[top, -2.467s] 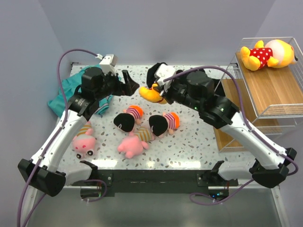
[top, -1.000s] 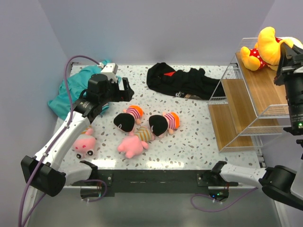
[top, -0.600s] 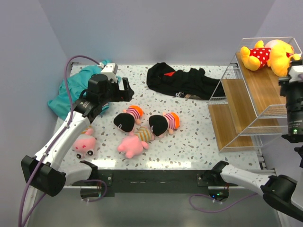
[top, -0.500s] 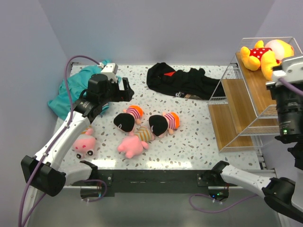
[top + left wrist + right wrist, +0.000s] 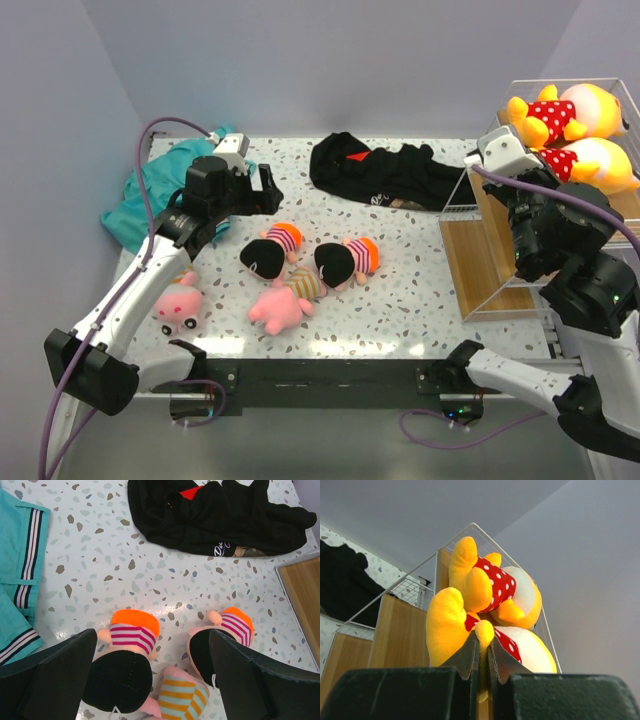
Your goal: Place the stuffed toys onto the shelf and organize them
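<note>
Bright even overhead light, soft shadows, mild tabletop (image 5: 400, 300) glare, sharp focus

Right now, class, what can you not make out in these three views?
Right wrist: faces of the nearer bear and farther bear, turned away; the right gripper looks shut on the nearer one.
Top: that gripper, hidden behind its own wrist.
Left wrist: striped pig, cut by bottom edge; lettering on the black garment, too small.

Far bear (image 5: 546, 114) and nearer bear (image 5: 596, 160) – yellow-orange, in red tops with white dots. Left doll (image 5: 268, 252) and right doll (image 5: 343, 260): black hair, pink-white stripes. Pigs (image 5: 178, 303) pink. Polo shirt (image 5: 142, 198) teal; garment (image 5: 380, 170) black, red mark. Shelf (image 5: 490, 262) – white wire, pale wood.
</note>
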Motion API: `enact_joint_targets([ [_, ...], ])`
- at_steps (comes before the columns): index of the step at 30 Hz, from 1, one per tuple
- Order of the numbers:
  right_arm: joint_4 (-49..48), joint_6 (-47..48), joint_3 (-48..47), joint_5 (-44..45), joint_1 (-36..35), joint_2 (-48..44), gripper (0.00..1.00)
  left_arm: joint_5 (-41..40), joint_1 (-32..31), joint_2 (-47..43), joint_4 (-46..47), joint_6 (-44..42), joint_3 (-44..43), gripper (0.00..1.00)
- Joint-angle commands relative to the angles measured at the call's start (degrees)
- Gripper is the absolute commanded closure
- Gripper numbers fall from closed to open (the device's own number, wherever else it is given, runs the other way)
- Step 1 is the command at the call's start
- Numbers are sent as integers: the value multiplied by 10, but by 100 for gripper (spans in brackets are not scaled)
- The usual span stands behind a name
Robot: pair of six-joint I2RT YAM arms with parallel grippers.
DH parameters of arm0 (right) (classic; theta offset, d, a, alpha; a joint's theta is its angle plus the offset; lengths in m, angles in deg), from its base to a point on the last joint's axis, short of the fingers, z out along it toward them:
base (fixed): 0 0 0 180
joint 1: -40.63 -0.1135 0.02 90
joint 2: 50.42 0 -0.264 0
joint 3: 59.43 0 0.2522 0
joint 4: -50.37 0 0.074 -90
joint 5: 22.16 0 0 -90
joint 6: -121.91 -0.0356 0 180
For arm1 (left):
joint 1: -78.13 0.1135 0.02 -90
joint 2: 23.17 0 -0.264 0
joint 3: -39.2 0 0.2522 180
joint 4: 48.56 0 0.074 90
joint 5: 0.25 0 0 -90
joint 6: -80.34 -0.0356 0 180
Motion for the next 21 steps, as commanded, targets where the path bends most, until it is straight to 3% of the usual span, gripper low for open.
enact_joint_targets([
  [1,-12,64,8,59,1,-10,100,3,4,-11,22,-12,5,0],
  [10,-10,73,41,77,2,-31,100,5,4,-5,24,-12,3,0],
  [14,-13,73,46,79,2,-37,80,3,4,-6,22,-12,5,0],
  [21,-4,49,41,75,2,-39,62,0,4,-7,22,-12,7,0],
])
